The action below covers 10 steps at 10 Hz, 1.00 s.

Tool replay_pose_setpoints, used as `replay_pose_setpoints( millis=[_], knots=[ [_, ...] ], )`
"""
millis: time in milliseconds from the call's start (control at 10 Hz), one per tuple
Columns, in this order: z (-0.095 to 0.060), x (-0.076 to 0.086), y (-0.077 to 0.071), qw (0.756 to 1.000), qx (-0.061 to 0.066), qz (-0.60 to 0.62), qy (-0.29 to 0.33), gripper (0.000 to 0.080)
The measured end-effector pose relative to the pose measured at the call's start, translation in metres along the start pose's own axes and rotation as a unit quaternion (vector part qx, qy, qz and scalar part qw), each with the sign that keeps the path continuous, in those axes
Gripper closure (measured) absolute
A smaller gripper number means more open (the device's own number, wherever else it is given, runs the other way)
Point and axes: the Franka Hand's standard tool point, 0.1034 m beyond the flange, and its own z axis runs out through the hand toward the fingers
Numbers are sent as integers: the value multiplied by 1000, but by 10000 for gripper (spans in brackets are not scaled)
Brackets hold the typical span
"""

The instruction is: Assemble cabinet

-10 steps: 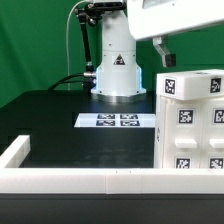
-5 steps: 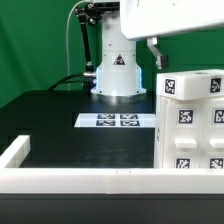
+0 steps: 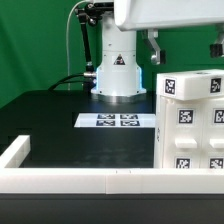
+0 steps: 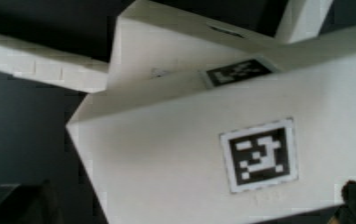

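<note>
Shifted slightly toward the exterior view's left since before, now hovering above the cabinet (image 3: 190,120), fingers (image 3: 154,45) spread apart, holding nothing. Cropped at right edge, cabinet standing on tabletop (image 3: 60,125) behind rail (image 3: 70,178); marker board (image 3: 117,121) beyond.

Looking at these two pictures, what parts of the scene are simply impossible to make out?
- The cabinet: the exterior view's right edge and the white rail cut it off, so its full front is hidden.
- The hand: in the exterior view the top edge crops it; only two dark fingers show, their tips above the cabinet.
- Wrist view: blurred; the cabinet's tag pattern is still readable.
- The marker board: tags too small to read.
</note>
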Motion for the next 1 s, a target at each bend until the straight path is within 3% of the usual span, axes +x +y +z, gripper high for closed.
replay_pose_setpoints(
  millis=[200,400,800,1000],
  knots=[
    [0,-1,4,998,-5,-63,-3,2],
    [4,-1,2,979,-17,-204,-2,2],
    [8,-3,-1,906,-37,-419,-40,2],
    [7,-6,8,873,-43,-482,-53,2]
  ],
)
